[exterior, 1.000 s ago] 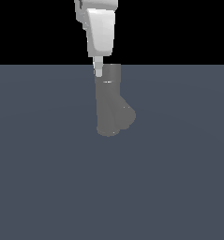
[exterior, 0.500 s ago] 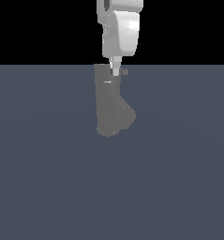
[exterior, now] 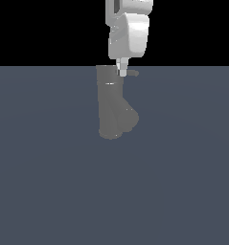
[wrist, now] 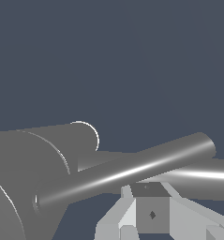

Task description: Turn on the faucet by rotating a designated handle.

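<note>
The faucet (exterior: 110,103) is a matte grey upright cylinder with a short fat spout (exterior: 129,119) branching low on the exterior view's right. The thin handle (exterior: 133,73) sticks out horizontally from the cylinder's top toward the exterior view's right. My gripper (exterior: 121,71) hangs straight down at the top edge of the cylinder, against the handle partway along its length, its fingers together and holding nothing. In the wrist view the handle (wrist: 132,171) crosses as a shiny rod just beyond my gripper (wrist: 148,208), with the faucet body (wrist: 19,183) and spout (wrist: 83,138) beside it.
The faucet stands on a flat dark blue-grey floor (exterior: 183,182) that fills the lower part of the exterior view. The white arm (exterior: 130,33) comes down from above the faucet. Nothing else stands nearby.
My arm has moved toward the exterior view's right along the faucet's top. The handle has swung out and now shows past the cylinder's right edge.
</note>
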`<state>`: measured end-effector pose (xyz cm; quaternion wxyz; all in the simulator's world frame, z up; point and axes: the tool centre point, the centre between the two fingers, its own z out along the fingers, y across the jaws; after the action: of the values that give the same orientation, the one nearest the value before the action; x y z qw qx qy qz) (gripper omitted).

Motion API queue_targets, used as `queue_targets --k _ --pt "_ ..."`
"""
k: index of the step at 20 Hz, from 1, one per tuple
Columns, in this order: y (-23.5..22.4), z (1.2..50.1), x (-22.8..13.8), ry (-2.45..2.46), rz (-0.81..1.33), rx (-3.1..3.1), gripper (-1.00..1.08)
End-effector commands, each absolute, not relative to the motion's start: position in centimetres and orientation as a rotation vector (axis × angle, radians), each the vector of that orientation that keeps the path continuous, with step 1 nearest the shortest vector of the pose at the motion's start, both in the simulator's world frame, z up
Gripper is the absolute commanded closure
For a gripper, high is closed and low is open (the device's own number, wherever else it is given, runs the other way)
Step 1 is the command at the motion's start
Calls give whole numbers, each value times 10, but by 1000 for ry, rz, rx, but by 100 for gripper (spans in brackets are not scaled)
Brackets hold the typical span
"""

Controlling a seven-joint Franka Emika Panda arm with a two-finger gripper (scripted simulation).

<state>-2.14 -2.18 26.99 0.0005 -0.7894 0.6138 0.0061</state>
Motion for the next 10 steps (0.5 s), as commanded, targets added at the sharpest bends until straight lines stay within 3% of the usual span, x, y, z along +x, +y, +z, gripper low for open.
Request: queue_targets --k 1,10 --pt "-38 270 -13 1953 9 -2457 108" --pt "-58 270 7 1969 6 -2445 108"
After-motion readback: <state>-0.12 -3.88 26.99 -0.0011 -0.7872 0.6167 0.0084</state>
